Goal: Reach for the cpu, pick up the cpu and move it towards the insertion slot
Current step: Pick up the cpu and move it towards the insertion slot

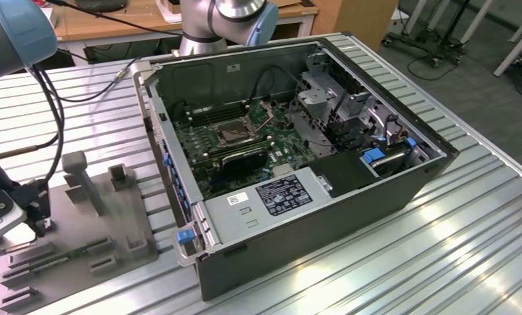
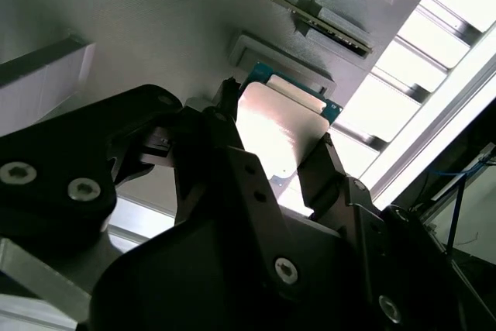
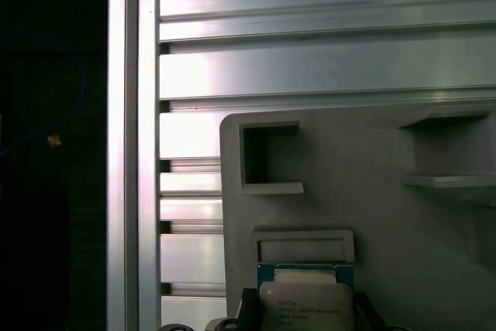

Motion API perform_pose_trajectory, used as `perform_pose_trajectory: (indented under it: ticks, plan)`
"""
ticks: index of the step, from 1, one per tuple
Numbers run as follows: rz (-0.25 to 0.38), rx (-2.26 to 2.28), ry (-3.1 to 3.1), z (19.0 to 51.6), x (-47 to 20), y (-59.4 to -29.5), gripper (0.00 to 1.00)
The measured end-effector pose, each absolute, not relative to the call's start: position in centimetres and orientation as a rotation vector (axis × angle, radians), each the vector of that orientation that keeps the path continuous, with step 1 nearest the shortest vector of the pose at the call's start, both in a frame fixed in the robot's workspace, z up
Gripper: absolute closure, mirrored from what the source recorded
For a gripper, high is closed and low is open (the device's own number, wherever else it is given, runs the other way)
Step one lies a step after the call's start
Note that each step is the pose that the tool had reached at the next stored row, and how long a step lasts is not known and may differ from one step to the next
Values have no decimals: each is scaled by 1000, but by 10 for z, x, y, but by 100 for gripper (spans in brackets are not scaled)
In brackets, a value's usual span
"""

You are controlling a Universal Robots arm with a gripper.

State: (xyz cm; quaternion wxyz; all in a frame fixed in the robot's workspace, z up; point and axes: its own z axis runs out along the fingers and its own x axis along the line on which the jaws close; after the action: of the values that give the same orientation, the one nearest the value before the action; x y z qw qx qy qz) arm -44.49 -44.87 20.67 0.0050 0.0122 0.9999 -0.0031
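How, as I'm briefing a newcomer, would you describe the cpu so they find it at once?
At the exterior view's left of the open black computer case, a grey plastic tray lies on the ribbed aluminium table. The cpu sits near the tray's edge by the black gripper. It is a flat square silvery chip with a thin teal rim, unlike the long narrow green memory stick.

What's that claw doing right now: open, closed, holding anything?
Gripper: closed on the cpu, a finger pressed against each of two opposite edges, at the grey tray.
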Motion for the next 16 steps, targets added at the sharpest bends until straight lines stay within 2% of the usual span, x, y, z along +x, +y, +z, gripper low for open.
perform_pose_trajectory:
  ticks: [16]
  plan:
    - [-10, 38, 3131, 212, -445, -449, 45]
